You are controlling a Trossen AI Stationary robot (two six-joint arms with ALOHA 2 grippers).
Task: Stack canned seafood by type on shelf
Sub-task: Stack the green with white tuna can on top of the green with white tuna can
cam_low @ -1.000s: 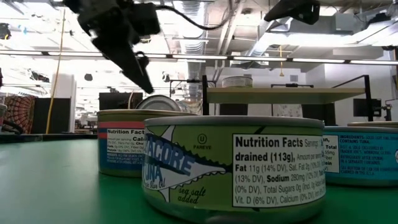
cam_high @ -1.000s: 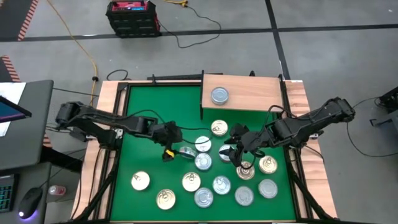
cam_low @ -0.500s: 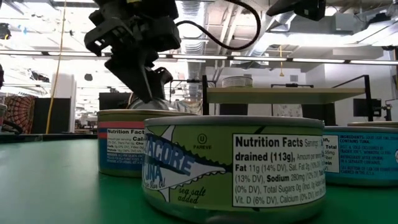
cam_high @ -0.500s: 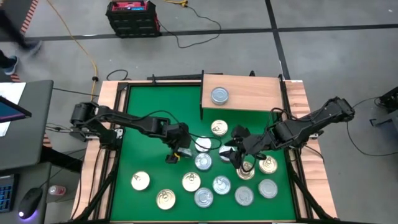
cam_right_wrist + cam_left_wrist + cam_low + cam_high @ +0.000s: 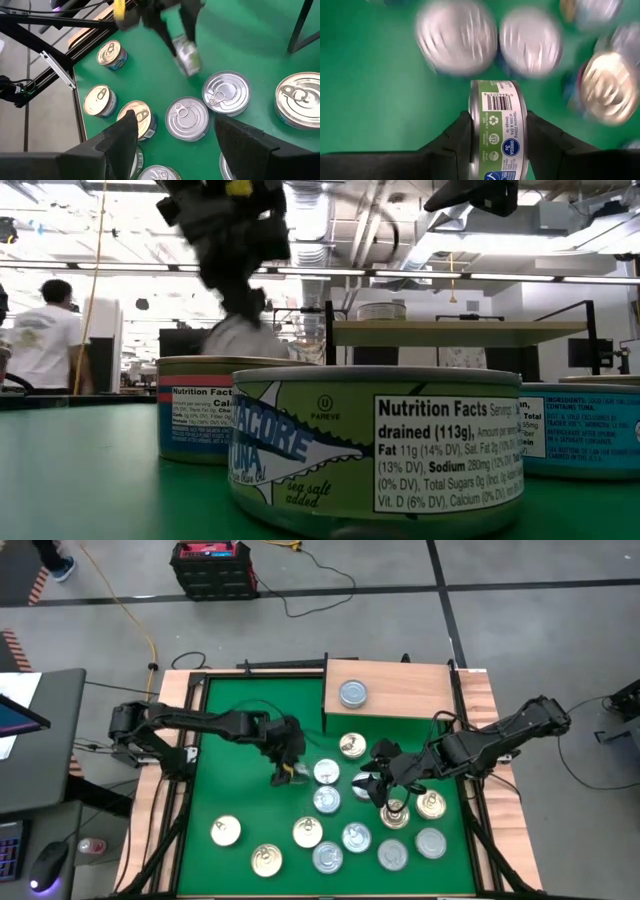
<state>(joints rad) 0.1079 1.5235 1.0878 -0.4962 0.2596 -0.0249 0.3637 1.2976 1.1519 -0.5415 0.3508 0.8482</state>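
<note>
Several flat round tins of canned seafood (image 5: 357, 836) lie on the green table, lids up, silver or gold. One silver tin (image 5: 352, 693) sits on the light-wood shelf (image 5: 400, 690) at the far edge. My left gripper (image 5: 291, 773) is at the table's middle, shut on a green-labelled tin (image 5: 497, 125) turned on its edge, left of two silver tins (image 5: 530, 42). My right gripper (image 5: 385, 792) hovers open above the tins on the right, with nothing between its fingers (image 5: 122, 137). My left gripper pinches the green-labelled tin by its two flat faces, one finger (image 5: 462, 137) on each, with the labelled side wall (image 5: 498, 112) toward the wrist. The fingers slant down from the table's left. The tin stands on edge; whether its lower rim touches the table I cannot tell.
A green-labelled tuna tin (image 5: 375, 445) stands right before the low camera, with two others beside it. The shelf's thin black legs (image 5: 329, 335) stand at the far side. Black rails frame the green surface. Bare green surface (image 5: 240, 790) lies at the left.
My left gripper has moved toward the table's right and a little toward the far edge, up to a tin that stood tilted beside the middle tins. Its fingers have closed on that tin. My right gripper has kept still.
</note>
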